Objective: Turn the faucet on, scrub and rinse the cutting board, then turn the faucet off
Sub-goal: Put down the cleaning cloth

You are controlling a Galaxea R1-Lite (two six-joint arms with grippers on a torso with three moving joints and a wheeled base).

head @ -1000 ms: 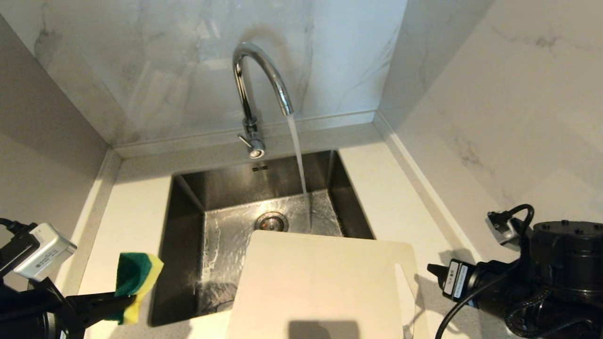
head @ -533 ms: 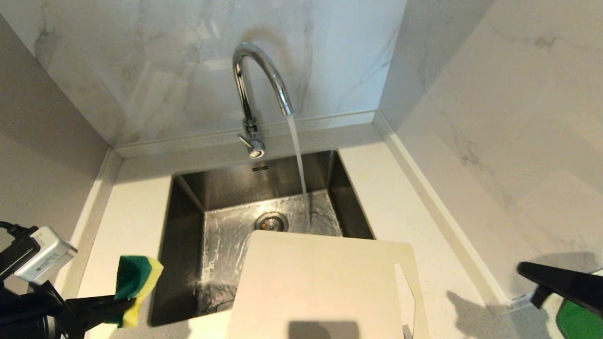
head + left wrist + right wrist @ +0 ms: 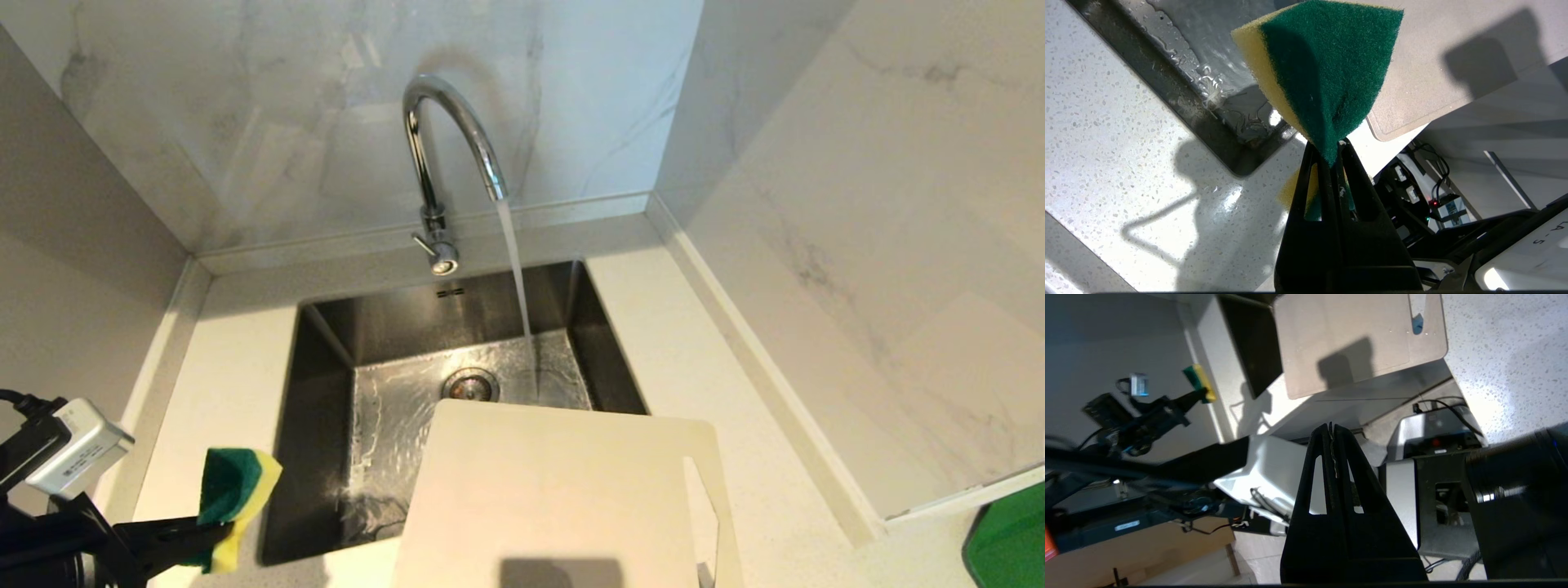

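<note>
Sink station with water running. The faucet (image 3: 445, 155) pours a steady stream into the steel sink (image 3: 326, 359), striking the basin just beyond the far edge of the cutting board (image 3: 555, 498). The board lies flat across the sink's near right corner and the countertop (image 3: 229, 367), its handle slot toward the right. The left gripper (image 3: 1331, 157) has its 2 fingers (image 3: 1359, 179) clamped on a green-and-yellow sponge (image 3: 1327, 69), which sticks out past the fingertips above the countertop, left of the sink and apart from the board. The right gripper (image 3: 1332, 430) has both fingers pressed together, empty, held off the counter with the board well beyond its tips.
</note>
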